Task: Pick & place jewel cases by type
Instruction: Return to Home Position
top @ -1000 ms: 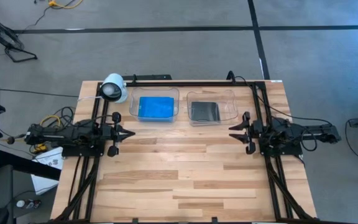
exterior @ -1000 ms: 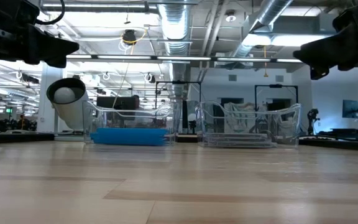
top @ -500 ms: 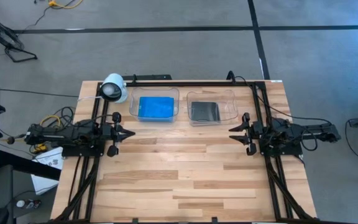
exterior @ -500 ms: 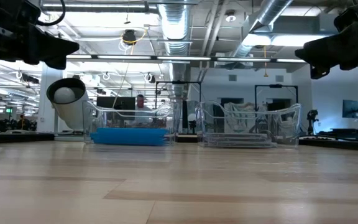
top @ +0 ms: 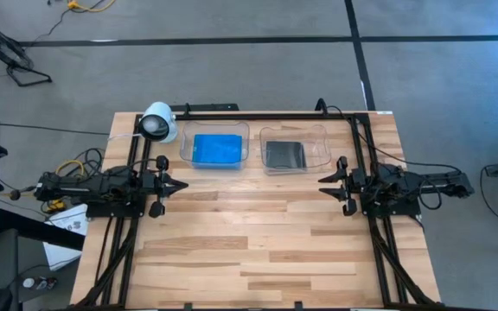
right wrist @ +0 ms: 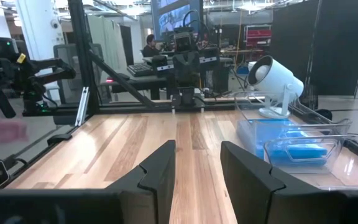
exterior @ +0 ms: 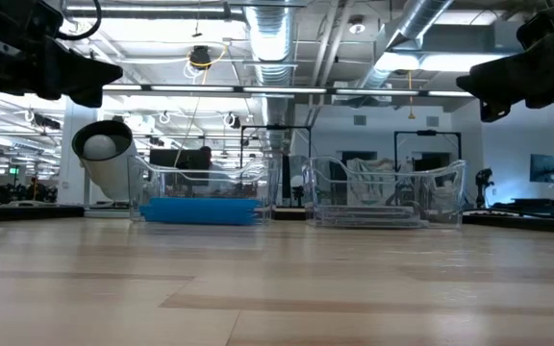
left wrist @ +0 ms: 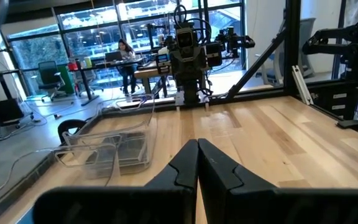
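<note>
Several bright blue jewel cases [top: 217,149] lie stacked flat in the left clear tray [top: 185,138] at the table's far side; in the low view this blue stack [exterior: 200,210] rests on the tray floor. Clear and grey jewel cases [top: 284,154] lie flat in the right clear tray [top: 321,136]. My left gripper [top: 182,184] hovers near the table's left edge, shut, as its wrist view shows [left wrist: 197,155]. My right gripper [top: 323,183] hovers near the right edge, open [right wrist: 197,158]. Both are raised above the table, point at each other and hold nothing.
A white cylindrical lamp [top: 157,122] stands at the far left corner, beside the blue tray. A black frame [top: 353,130] runs along the table's far edge and down both sides. Bare wooden tabletop [top: 249,233] spreads between the arms and toward the near edge.
</note>
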Motion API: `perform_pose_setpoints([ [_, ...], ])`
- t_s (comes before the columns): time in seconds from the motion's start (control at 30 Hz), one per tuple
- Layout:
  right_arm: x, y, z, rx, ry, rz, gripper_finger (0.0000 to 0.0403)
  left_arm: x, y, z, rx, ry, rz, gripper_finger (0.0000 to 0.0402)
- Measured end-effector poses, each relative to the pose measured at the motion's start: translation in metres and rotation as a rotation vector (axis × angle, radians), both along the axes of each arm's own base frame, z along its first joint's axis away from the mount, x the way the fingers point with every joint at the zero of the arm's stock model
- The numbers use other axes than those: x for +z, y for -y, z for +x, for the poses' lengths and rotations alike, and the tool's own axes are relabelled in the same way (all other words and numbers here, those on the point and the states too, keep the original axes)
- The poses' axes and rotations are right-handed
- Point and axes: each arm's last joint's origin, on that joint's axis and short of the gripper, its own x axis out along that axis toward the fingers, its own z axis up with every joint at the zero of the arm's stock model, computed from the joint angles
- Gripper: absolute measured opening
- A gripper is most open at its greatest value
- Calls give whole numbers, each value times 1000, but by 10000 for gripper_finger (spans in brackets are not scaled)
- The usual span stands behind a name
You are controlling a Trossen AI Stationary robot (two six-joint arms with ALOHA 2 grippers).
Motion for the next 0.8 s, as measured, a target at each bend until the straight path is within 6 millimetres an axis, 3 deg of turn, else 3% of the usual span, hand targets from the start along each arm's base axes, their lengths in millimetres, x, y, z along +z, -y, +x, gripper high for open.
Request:
perform_pose_setpoints([
  [0.8, 0, 0, 0, 0, 0, 0, 121, 0, 0, 0, 0, 0, 0, 0],
])
